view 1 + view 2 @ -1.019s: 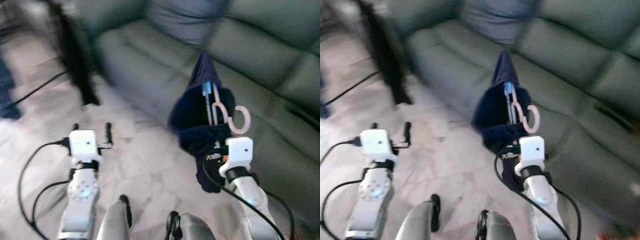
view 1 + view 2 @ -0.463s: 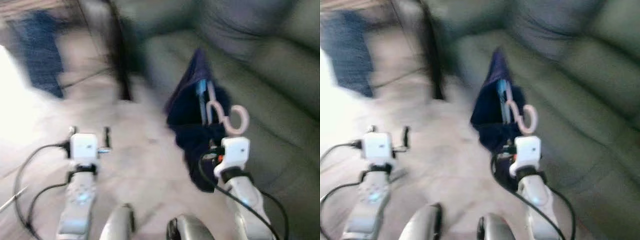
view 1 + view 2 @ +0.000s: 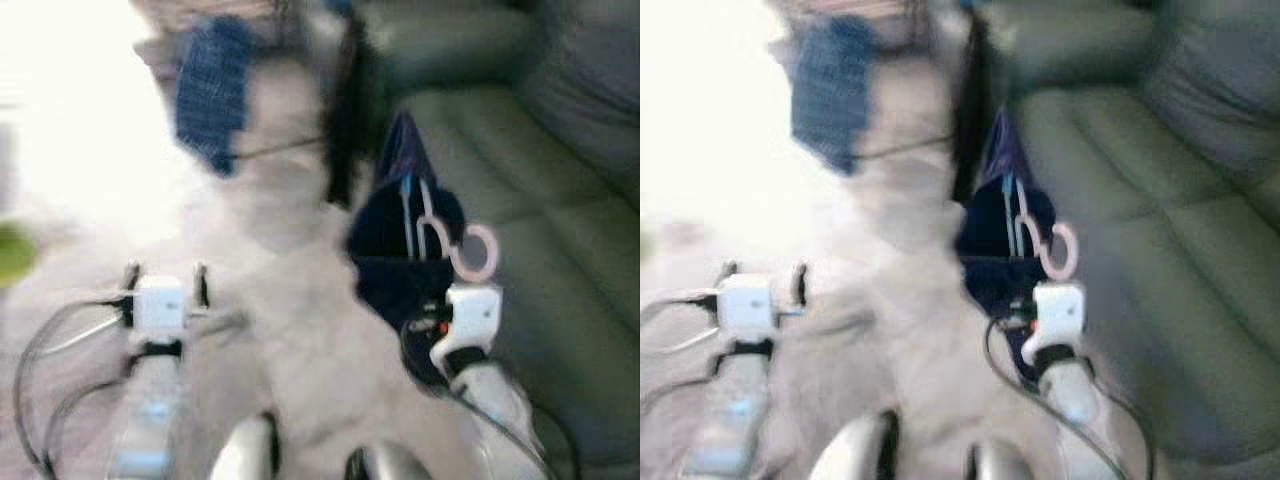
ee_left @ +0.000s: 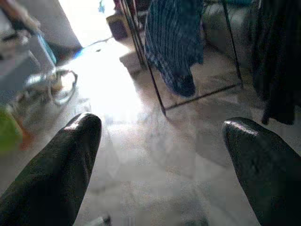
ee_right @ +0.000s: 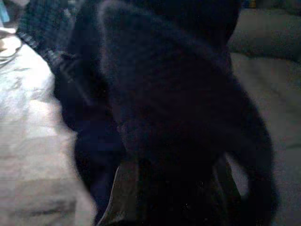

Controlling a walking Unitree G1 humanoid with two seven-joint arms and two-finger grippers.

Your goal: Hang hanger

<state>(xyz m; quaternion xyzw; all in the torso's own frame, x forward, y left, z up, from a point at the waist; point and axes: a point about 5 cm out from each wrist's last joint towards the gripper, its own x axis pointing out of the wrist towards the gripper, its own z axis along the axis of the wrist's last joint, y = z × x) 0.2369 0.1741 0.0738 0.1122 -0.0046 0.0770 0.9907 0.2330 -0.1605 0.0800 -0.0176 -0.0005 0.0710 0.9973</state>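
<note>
Two blurred eye views, right tool (image 3: 432,262) pinching garment-draped hanger (image 3: 470,252), left tool (image 4: 160,155) spread

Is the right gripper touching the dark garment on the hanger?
Touching. In the left eye view the right gripper is buried in the dark garment, beside the pink hanger hook.

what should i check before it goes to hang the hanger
1. Hanger in right gripper: ok, its pink hook stands up above the wrist.
2. Dark garment on the hanger: ok, draped around it and over the gripper.
3. Right grip firmness: cannot tell, cloth covers the fingers in the right wrist view.
4. Left gripper: ok, open and holding nothing.
5. Rack ahead: ok, its dark frame shows, with a blue checked cloth on it.
6. Sharp head views: not ok, both are blurred.
</note>
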